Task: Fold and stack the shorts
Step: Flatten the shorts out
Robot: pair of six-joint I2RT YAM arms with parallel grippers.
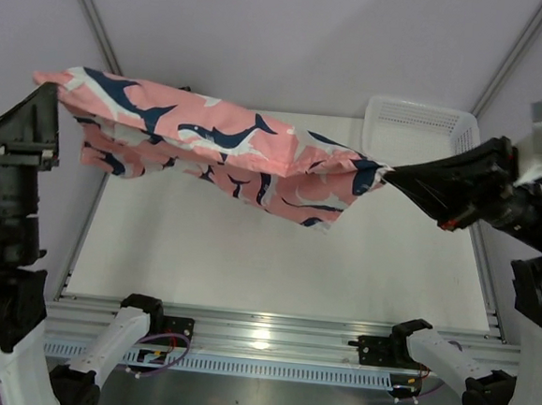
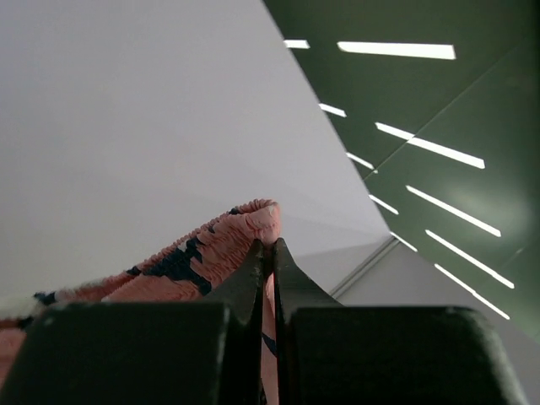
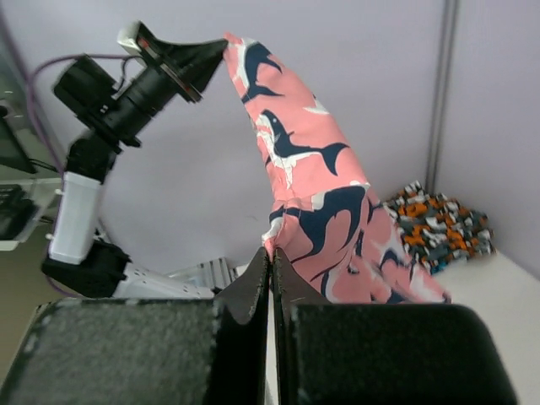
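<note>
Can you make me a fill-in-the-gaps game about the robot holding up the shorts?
1. The shorts stretched in the air are mostly ____ with navy shapes.
2. The left gripper and the right gripper each pinch one end, so ____ grippers hold the shorts.
3. At the far right corner of the table stands a white mesh ____.

Missing words: pink; two; basket.

A white mesh basket [image 1: 419,105] sits at the far right corner of the white table [image 1: 247,266]
</note>
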